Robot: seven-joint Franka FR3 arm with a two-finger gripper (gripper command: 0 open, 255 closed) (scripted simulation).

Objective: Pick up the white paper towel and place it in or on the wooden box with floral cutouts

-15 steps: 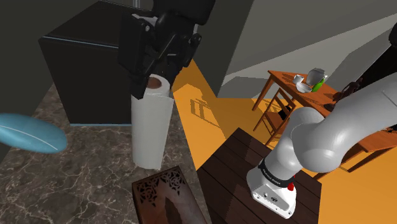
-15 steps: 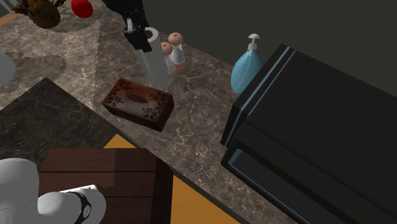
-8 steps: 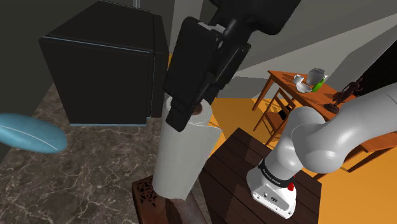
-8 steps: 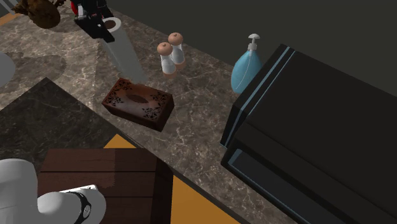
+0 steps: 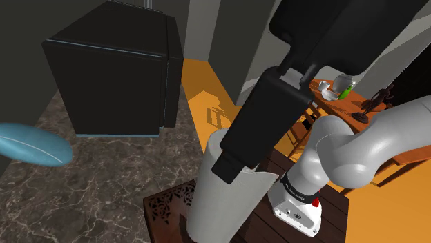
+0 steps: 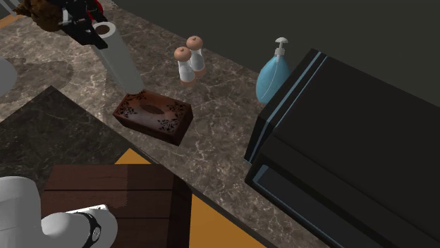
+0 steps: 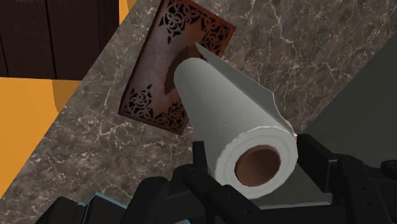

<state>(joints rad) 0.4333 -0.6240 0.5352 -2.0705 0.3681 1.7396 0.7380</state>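
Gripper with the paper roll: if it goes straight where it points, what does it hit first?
The gripper, shut on the paper towel roll, points at the carved brown box; the roll's far end would probably touch it first.

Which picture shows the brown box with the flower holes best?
The second exterior view: the wooden box lies almost whole on the counter, only one corner behind the paper towel roll. The wrist view shows its cutouts, but the roll covers part. The shoulder view shows just a corner beside the roll.
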